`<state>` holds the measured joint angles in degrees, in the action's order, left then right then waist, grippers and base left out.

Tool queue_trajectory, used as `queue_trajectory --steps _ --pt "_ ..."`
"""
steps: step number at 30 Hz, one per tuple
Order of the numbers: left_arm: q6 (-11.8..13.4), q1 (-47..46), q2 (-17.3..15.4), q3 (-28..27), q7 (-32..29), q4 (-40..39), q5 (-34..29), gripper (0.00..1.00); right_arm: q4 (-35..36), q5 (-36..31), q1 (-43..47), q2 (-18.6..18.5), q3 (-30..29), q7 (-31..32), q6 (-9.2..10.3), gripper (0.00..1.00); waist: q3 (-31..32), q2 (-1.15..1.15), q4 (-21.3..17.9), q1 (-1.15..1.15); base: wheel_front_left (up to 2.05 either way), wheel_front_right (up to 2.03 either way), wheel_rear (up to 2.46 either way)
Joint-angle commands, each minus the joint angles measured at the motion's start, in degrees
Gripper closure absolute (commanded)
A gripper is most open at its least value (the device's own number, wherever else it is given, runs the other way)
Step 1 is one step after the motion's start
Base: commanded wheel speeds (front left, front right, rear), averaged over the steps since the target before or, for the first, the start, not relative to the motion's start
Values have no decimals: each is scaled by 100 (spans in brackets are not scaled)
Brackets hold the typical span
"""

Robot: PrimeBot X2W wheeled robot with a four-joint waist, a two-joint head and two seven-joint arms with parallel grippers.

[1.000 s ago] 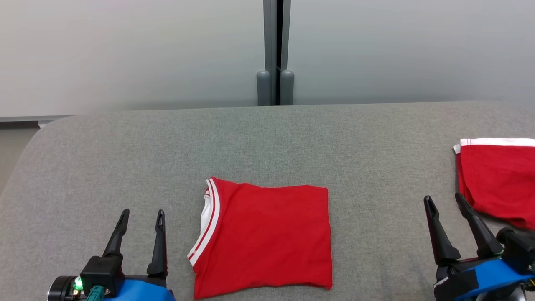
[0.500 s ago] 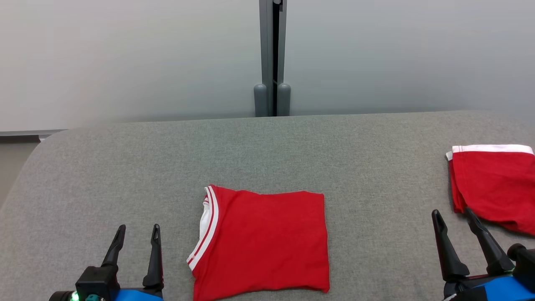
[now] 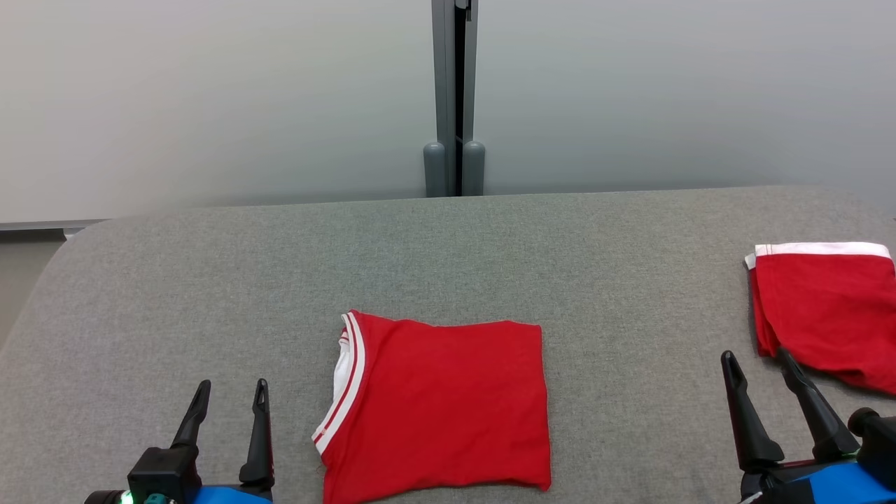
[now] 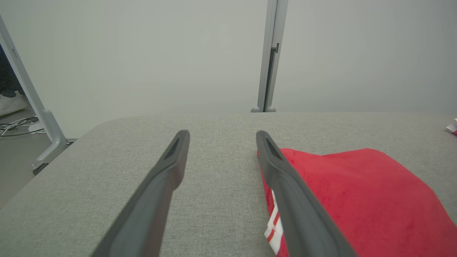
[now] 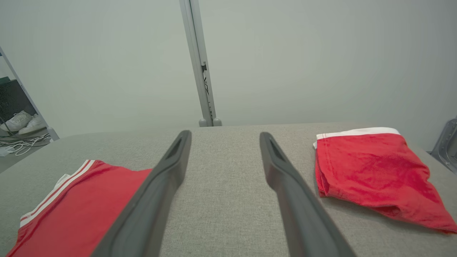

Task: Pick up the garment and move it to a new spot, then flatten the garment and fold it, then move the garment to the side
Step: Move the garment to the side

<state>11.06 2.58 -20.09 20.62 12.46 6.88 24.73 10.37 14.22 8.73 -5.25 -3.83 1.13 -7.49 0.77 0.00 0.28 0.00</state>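
A red garment [image 3: 441, 406] with a white-striped collar lies folded into a neat rectangle on the grey table [image 3: 448, 252], near its front edge. It also shows in the left wrist view as the garment [image 4: 357, 200] and in the right wrist view as the garment [image 5: 78, 203]. My left gripper [image 3: 232, 395] hovers open to the left of it, nothing between its fingers. My right gripper [image 3: 761, 364] stands open well to the right of it, just in front of a second red garment [image 3: 826, 308].
The second folded red garment [image 5: 371, 171], with a white band along its far edge, lies at the table's right side. A grey post [image 3: 453, 98] stands behind the table against a pale wall. Shoes and cables [image 5: 21, 128] lie on the floor to the left.
The head camera has tilted up a little, so the whole picture sits lower. Both grippers stay open, and the garments lie as before.
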Motion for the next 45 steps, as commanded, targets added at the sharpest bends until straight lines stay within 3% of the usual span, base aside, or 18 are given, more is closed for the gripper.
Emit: queue_trajectory --steps 1,11,18,28,29,30,31,38,45 --pt "4 2 -21 -1 18 17 26 0 29 -33 85 10 -14 15 0 0 4 0 10 0 0 0 0" --pt "-102 -568 67 110 78 -37 -83 0 -384 -65 -162 24 148 268 0 0 -509 0 436 0 0 0 0" --pt "-191 -1117 277 149 188 135 -189 0 -1571 147 -805 109 771 167 0 0 -1054 0 792 0 0 0 0" --pt "-294 -1366 513 87 270 341 -269 0 -2975 423 -1606 149 1316 77 0 0 -1361 0 1048 0 0 0 0" --pt "-301 -1369 534 75 274 359 -275 0 -3079 462 -1661 148 1348 126 0 38 -1362 0 1062 0 0 0 0" --pt "-307 -1366 561 54 272 372 -263 0 -3180 496 -1694 131 1411 198 0 64 -1363 0 1074 0 0 0 0" --pt "-325 -1357 576 35 274 389 -255 0 -3239 532 -1717 106 1461 225 0 100 -1364 0 1082 0 0 0 0" --pt "-348 -1214 607 -104 274 361 -377 0 -3051 622 -1758 -192 1667 44 1 100 -1254 0 893 0 0 0 0" --pt "-337 -1074 534 -184 274 232 -470 0 -2686 671 -1540 -645 1721 23 2 100 -1145 0 155 0 0 0 0"
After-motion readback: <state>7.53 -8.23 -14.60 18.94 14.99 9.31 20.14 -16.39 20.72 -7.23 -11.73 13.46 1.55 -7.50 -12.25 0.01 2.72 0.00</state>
